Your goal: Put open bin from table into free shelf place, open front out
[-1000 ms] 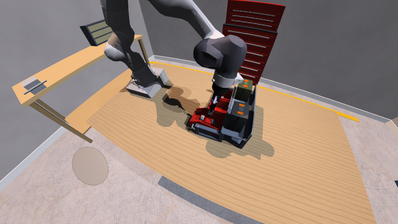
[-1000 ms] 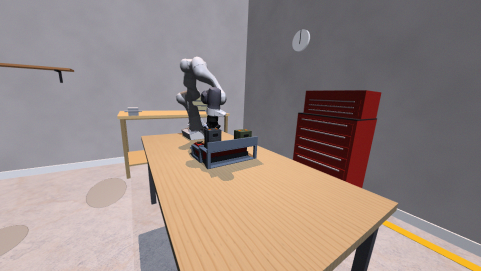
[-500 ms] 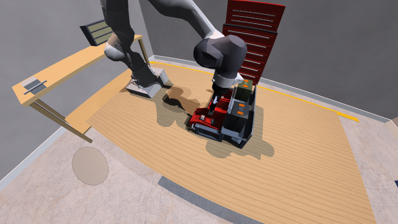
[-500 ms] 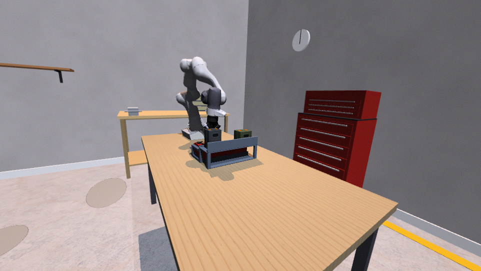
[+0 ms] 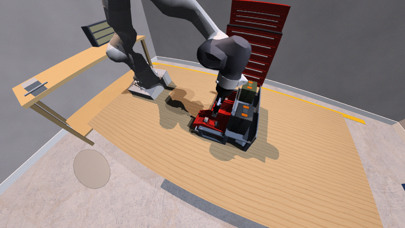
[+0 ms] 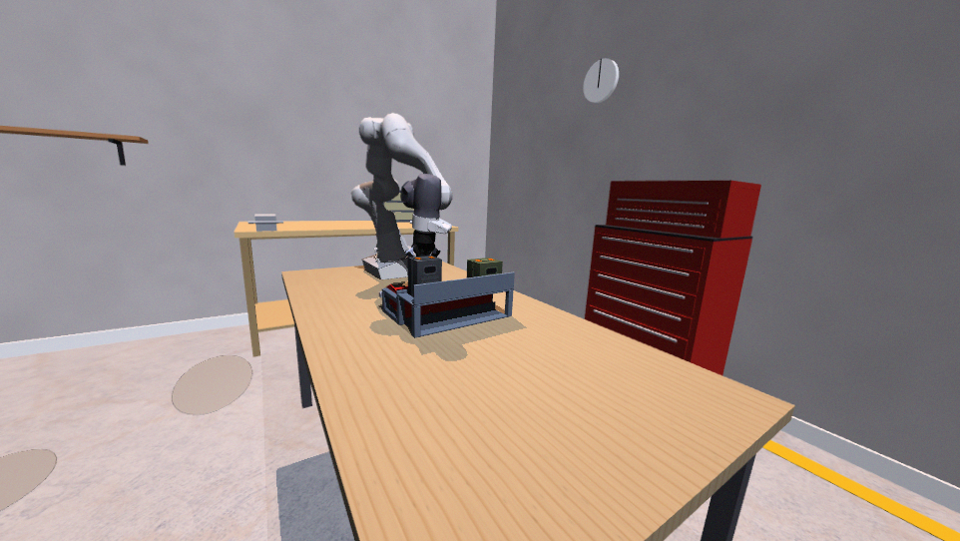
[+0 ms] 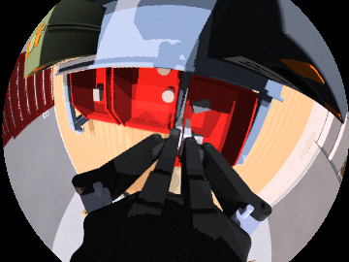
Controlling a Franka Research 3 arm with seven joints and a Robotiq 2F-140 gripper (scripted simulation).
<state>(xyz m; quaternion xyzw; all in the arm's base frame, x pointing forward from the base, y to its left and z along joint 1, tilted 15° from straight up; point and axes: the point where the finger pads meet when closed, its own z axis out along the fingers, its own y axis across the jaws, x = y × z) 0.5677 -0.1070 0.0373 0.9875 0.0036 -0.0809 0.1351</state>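
The red open bin [image 5: 201, 118] [image 7: 213, 127] is at the end of the row nearest the top camera, inside the blue-grey shelf's end wall [image 7: 253, 133]. Its open front reaches farther out than its neighbours', over the front edge. It looks slightly raised or tilted; how its underside rests is hidden. A dark wedge [image 7: 201, 106] and a pale part [image 5: 206, 119] lie in it. My gripper [image 5: 215, 112] [image 7: 182, 126] points down, shut on this bin's side wall, beside the neighbour. The middle bin [image 7: 145, 104] and far bin [image 7: 89, 103] look level, open fronts out.
The shelf's rear board [image 6: 463, 287] [image 7: 145, 29] covers the bins' rear ends. A black box [image 5: 241, 120] [image 6: 424, 270] and a green box [image 5: 249, 91] [image 6: 484, 267] [image 7: 65, 31] stand tall on it, close behind my gripper. The wooden table [image 5: 306, 169] carries the shelf.
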